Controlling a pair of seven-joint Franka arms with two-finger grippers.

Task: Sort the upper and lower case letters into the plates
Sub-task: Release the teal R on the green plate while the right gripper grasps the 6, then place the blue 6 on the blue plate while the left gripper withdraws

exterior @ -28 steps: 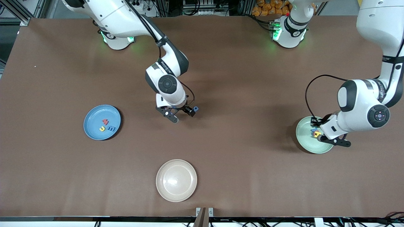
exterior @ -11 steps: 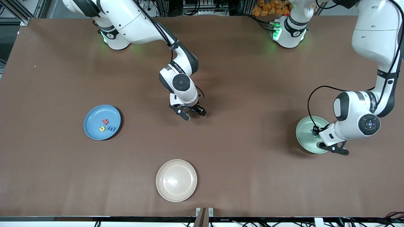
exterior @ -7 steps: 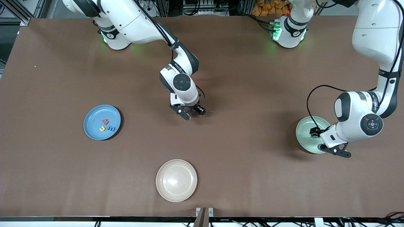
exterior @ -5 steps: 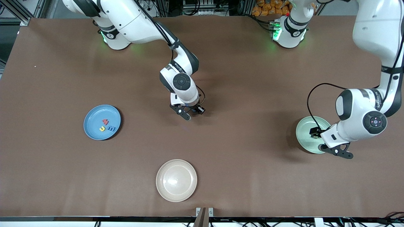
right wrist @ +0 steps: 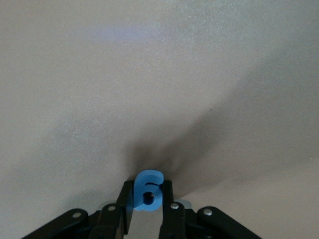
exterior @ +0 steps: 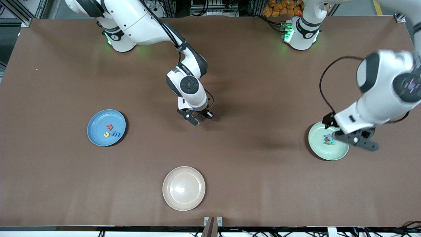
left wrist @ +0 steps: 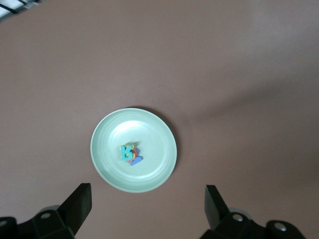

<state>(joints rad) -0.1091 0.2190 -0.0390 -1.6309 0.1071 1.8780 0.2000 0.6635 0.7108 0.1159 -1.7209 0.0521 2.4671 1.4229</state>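
Sorting is nearly done by our read: the round matte sky-blue plate (exterior: 106,127) already carries three small toy letters, red, yellow and blue (exterior: 111,131), and the round pale mint-green plate (exterior: 328,145) has a small stacked clump of letters, teal on top (left wrist: 130,153). We cannot tell upper from lower case in either group.

Step in hand: the last letter. The right gripper (exterior: 196,118) sits low over bare brown table (exterior: 250,184), between the sky-blue plate and the mint-green plate, closer to the sky-blue one. Its jaws stand narrow, pinched on a chunky blue foam letter (right wrist: 148,189); in the right wrist view it reads like a "6" or a turned "b"/"g", we cannot say which. Whether the letter touches the tabletop is unclear.

Next move, as we judge it: carry the blue letter across to whichever plate matches its case, centre it over the plate floor, and let go low so it does not bounce off the shallow rim.

The left gripper (exterior: 354,141) is over the mint-green plate's edge, up in the air, jaws spread wide and empty; the left wrist view shows both fingers (left wrist: 75,204) well apart with the plate between them.

A round cream-beige plate (exterior: 184,188), nearer to the front camera than the sky-blue plate, holds nothing.
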